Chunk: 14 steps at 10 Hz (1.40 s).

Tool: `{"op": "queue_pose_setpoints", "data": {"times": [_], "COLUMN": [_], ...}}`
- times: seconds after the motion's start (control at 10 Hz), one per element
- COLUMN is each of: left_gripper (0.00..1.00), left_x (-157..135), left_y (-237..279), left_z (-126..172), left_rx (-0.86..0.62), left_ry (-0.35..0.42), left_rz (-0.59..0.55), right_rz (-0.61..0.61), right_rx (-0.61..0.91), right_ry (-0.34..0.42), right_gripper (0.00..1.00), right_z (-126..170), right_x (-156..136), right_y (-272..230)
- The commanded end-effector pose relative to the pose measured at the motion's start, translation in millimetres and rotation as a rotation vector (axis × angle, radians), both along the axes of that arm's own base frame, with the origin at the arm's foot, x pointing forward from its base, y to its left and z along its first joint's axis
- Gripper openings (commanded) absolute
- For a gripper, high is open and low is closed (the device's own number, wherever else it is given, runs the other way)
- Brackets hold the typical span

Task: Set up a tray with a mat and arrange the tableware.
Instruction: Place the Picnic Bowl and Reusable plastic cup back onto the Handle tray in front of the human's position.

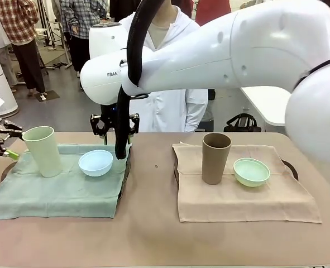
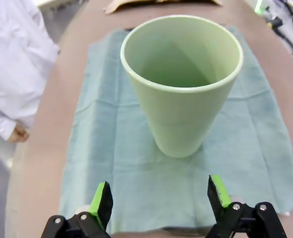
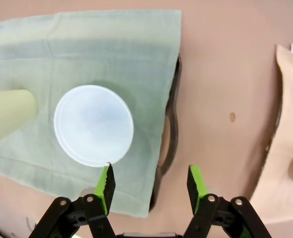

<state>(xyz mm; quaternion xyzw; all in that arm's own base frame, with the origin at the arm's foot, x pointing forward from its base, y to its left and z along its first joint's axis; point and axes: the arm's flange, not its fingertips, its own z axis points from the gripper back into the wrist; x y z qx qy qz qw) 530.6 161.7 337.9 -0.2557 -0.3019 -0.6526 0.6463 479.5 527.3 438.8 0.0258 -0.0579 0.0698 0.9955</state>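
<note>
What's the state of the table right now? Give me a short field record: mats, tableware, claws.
green mat: robot's left side, over a dark tray
beige mat: robot's right side, over a dark tray
pale green tumbler: upright on green mat
light blue bowl: on green mat, beside that tumbler
brown tumbler: upright on beige mat
mint green bowl: on beige mat, beside brown tumbler
left claw: open, empty, facing the pale green tumbler
right claw: open, empty, above the green mat's edge near the blue bowl

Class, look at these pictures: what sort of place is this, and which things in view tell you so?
Probably a robotics lab or test hall: a white robot arm reaches over a table laid with tableware on mats, a person in a white coat stands opposite, and equipment stands crowd the background.
</note>
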Motion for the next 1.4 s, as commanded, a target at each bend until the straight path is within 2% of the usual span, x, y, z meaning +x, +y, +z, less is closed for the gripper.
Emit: {"op": "queue_pose_setpoints", "data": {"times": [0.0, 0.1, 0.2, 0.3, 0.4, 0.5, 0.7, 0.8, 0.9, 1.0, 1.1, 1.3], "left_gripper": [1.00, 1.00, 1.00, 1.00, 1.00, 1.00, 1.00, 1.00, 1.00, 1.00, 1.00, 1.00], "left_x": [-34.9, -51.3, -67.9, -83.0, -99.3, -107.8, -128.2, -131.4, -131.4, -129.6, -125.2, -113.7], "left_y": [-20.0, -29.0, -39.8, -51.2, -62.4, -72.4, -97.3, -137.6, -137.6, -160.1, -176.1, -191.1], "left_z": [35.5, 57.8, 80.0, 99.3, 116.3, 133.4, 159.6, 190.8, 190.8, 203.9, 214.8, 226.7], "left_rx": [0.154, 0.232, 0.328, 0.410, 0.498, 0.573, 0.741, 0.640, 0.640, 0.540, 0.502, 0.423], "left_ry": [-0.013, -0.036, -0.036, -0.025, 0.004, -0.020, -0.002, 0.179, 0.179, 0.275, 0.343, 0.391], "left_rz": [0.083, 0.156, 0.287, 0.367, 0.407, 0.464, 0.469, 0.553, 0.553, 0.585, 0.605, 0.751], "right_rz": [-0.045, -0.053, -0.047, -0.006, 0.023, 0.034, 0.020, -0.039, -0.039, -0.058, -0.091, -0.120], "right_rx": [-0.032, -0.058, -0.083, -0.096, -0.110, -0.093, -0.064, -0.030, -0.030, -0.019, -0.018, -0.052], "right_ry": [-0.057, -0.068, -0.080, -0.079, -0.092, -0.112, -0.133, -0.120, -0.120, -0.115, -0.099, -0.062], "right_gripper": [0.76, 0.76, 0.76, 0.76, 0.76, 0.76, 0.76, 0.76, 0.76, 0.76, 0.76, 0.76], "right_z": [5.4, 14.6, 25.5, 38.1, 51.6, 64.6, 83.3, 93.5, 93.5, 96.9, 99.6, 97.5], "right_x": [-24.3, -32.5, -41.0, -49.7, -60.0, -67.4, -78.3, -82.1, -82.1, -81.4, -77.7, -65.7], "right_y": [-23.9, -30.8, -36.9, -44.4, -57.5, -66.3, -79.4, -87.0, -87.0, -88.8, -88.8, -89.5]}}
